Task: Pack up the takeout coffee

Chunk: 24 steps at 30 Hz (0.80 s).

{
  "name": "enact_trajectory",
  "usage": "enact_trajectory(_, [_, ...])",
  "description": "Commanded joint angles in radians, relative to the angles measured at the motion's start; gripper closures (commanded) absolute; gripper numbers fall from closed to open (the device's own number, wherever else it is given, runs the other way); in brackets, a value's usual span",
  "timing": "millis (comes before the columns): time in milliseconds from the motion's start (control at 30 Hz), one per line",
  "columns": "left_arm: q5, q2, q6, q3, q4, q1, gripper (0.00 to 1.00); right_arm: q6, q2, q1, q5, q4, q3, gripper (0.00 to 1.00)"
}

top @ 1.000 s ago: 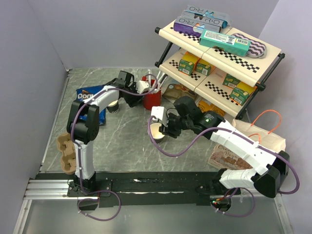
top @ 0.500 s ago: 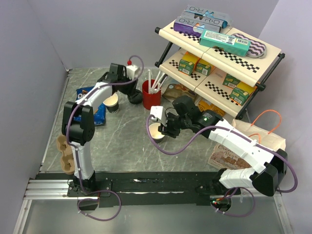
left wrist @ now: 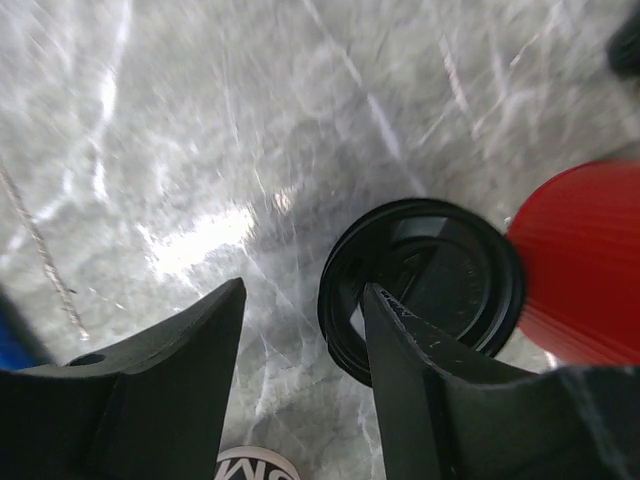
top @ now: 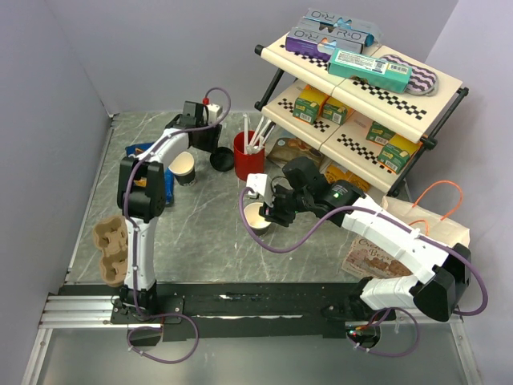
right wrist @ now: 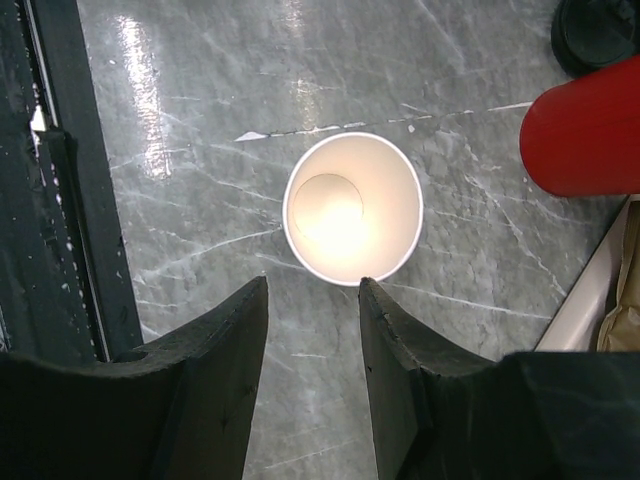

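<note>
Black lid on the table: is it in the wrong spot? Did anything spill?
A bit odd, yes. The black lid lies flat on the table beside the red cup, on no cup. The paper cup under the right gripper stands upright, open and empty. No spill shows.

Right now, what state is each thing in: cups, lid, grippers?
Near cup: upright, empty, unlidded.
Far cup: upright, unlidded.
Red cup: upright, holding straws.
Lid: flat on table, beside red cup.
Left gripper: open, by lid.
Right gripper: open, by near cup.
</note>
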State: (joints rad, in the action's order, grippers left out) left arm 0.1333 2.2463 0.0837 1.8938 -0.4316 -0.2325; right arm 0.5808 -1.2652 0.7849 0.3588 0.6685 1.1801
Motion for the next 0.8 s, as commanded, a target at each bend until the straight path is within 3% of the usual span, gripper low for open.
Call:
enact_trajectory(0, [-0.021, 0.028, -0.019, 0.059, -0.022, -0.001, 0.43, -0.016, 0.006, -0.007, 0.012, -0.032, 0.032, 0.51])
enact_trajectory(267, [0.011, 0.064, -0.022, 0.080, -0.036, 0.009, 0.51, -0.019, -0.008, -0.007, 0.012, -0.033, 0.041, 0.52])
enact_trajectory(567, [0.031, 0.058, -0.013, 0.076, -0.041, 0.009, 0.78, -0.024, -0.020, -0.009, 0.014, -0.041, 0.042, 0.52])
enact_trajectory(767, [0.025, 0.035, -0.015, 0.064, -0.044, 0.009, 0.89, -0.027, -0.014, -0.009, 0.012, -0.046, 0.036, 0.52])
